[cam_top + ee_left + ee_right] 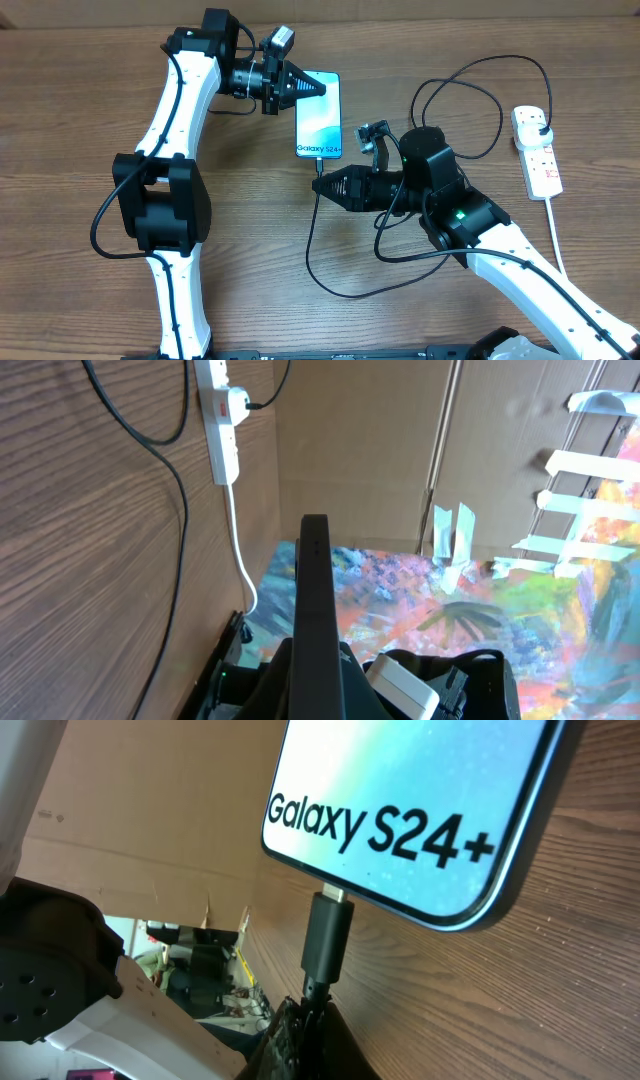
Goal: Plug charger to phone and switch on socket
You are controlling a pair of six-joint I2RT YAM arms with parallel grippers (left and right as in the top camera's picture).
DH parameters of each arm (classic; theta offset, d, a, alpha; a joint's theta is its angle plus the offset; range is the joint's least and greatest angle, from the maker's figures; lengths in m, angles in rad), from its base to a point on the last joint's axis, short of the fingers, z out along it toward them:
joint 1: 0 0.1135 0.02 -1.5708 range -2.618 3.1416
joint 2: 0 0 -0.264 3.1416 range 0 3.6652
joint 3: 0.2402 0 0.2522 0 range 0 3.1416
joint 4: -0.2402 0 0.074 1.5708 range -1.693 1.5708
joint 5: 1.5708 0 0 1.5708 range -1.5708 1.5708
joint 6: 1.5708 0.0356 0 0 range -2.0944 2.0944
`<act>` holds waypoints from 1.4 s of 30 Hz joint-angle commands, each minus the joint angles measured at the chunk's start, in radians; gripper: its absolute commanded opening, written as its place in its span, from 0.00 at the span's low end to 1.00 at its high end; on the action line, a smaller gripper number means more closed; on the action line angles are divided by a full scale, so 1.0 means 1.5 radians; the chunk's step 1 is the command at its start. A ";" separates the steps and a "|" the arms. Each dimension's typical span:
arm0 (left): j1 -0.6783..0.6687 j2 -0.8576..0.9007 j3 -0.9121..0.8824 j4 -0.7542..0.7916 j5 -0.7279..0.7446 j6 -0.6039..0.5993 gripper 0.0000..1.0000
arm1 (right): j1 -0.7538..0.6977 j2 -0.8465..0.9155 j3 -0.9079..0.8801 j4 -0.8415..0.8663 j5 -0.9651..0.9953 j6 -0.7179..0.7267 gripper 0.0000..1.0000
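- right wrist: the charger (328,935) has its connector tip at the port in the bottom edge of the phone (420,810). a sliver of bare metal shows between the two, so it does not look fully home.
- the right gripper (300,1025) is pinched tight on the cable just behind the connector body.
- overhead: the phone is held well above the table, screen up, and the left gripper (312,87) sits at its top end. its fingers are closed on the phone, holding it between them. how firmly they press on it cannot be told.
- the socket (538,150) lies at the far right, well apart from both arms. the charger's plug end is in it. the switch position is too small to read.
- risk: a push slightly off the port's line could jam or bend the tip.
- risk: if the left brace is not bearing down, the phone may slide up the wood instead of taking the connector.
- risk: when the right arm reaches for the switch, the slack loops near it could snag and tug the connector back out.
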 commanded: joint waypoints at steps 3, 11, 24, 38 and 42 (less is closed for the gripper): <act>-0.011 -0.032 0.011 -0.002 0.031 0.026 0.04 | -0.006 -0.002 -0.003 0.005 0.024 0.001 0.04; -0.013 -0.032 0.011 -0.003 0.035 0.032 0.04 | -0.006 0.000 -0.003 0.005 0.034 0.002 0.04; -0.013 -0.032 0.011 -0.010 0.038 0.025 0.04 | -0.006 0.008 -0.003 0.004 0.045 -0.001 0.04; -0.013 -0.032 0.011 -0.010 0.039 0.025 0.04 | -0.043 0.009 -0.003 0.014 0.063 0.000 0.04; -0.014 -0.032 0.011 -0.010 0.039 0.025 0.04 | -0.043 0.009 -0.003 0.029 0.063 0.000 0.04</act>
